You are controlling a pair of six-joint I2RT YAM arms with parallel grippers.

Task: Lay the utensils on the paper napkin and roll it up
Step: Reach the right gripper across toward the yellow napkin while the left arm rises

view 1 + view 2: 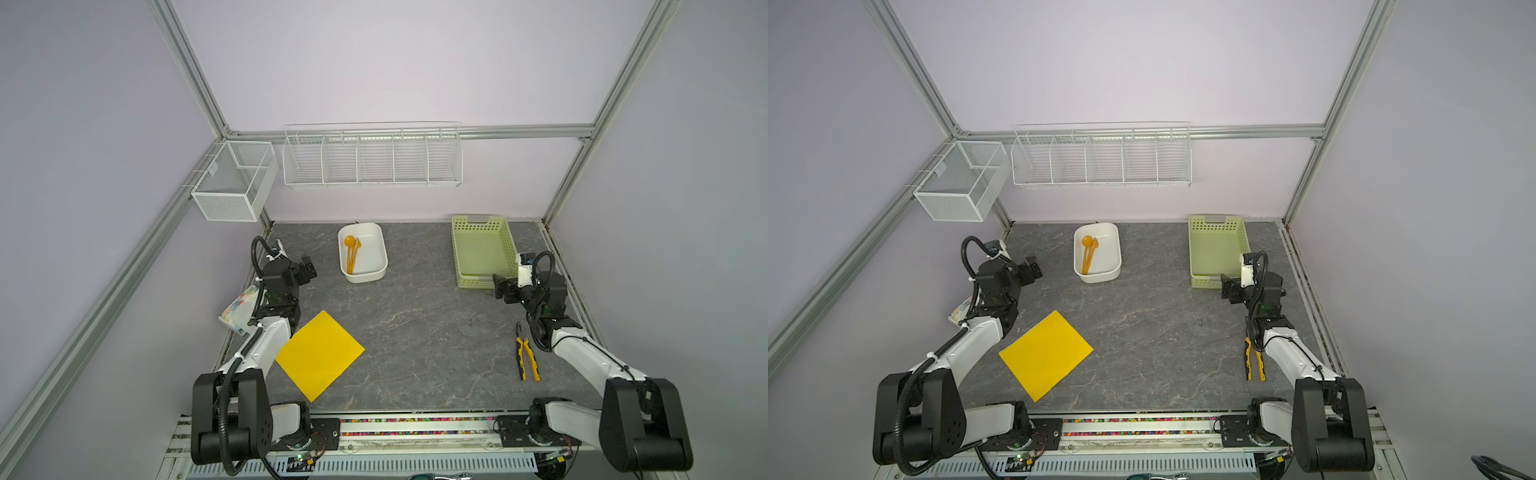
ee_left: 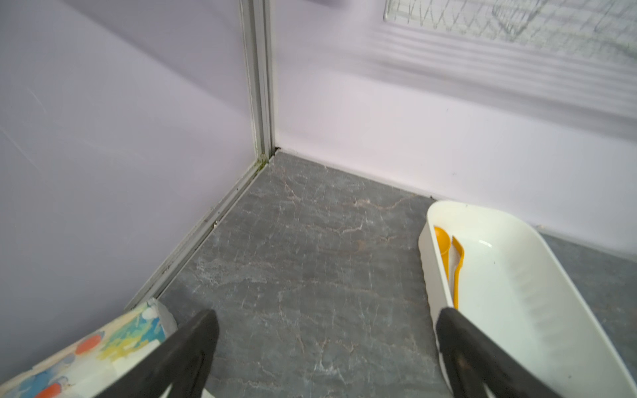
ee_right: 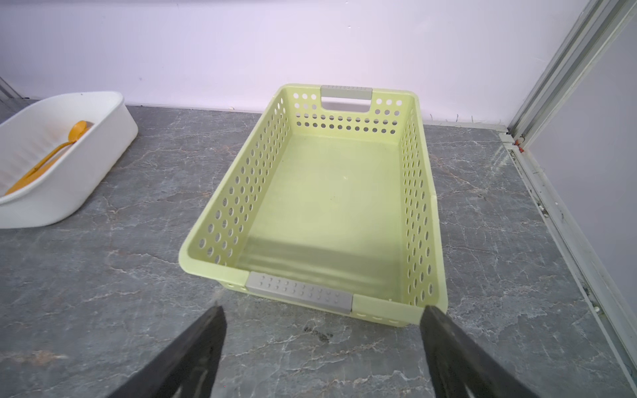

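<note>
The orange utensils (image 1: 352,253) (image 1: 1089,254) lie together along the left wall inside a white tub (image 1: 376,272) (image 1: 1111,274) at the back of the table; a round spoon bowl and thin handles show in the left wrist view (image 2: 451,262) and the right wrist view (image 3: 48,155). The yellow paper napkin (image 1: 320,355) (image 1: 1045,355) lies flat near the front left. My left gripper (image 1: 308,268) (image 1: 1030,268) (image 2: 325,330) hangs open and empty left of the tub. My right gripper (image 1: 503,286) (image 1: 1230,287) (image 3: 322,327) is open and empty before the green basket.
An empty pale green perforated basket (image 1: 505,245) (image 3: 238,206) stands at the back right. Yellow-and-black pliers (image 1: 527,359) (image 1: 1254,361) lie at the right beside my right arm. A white packet with colourful print (image 1: 239,311) (image 2: 103,348) lies under my left arm. Wire baskets (image 1: 372,158) hang on the walls.
</note>
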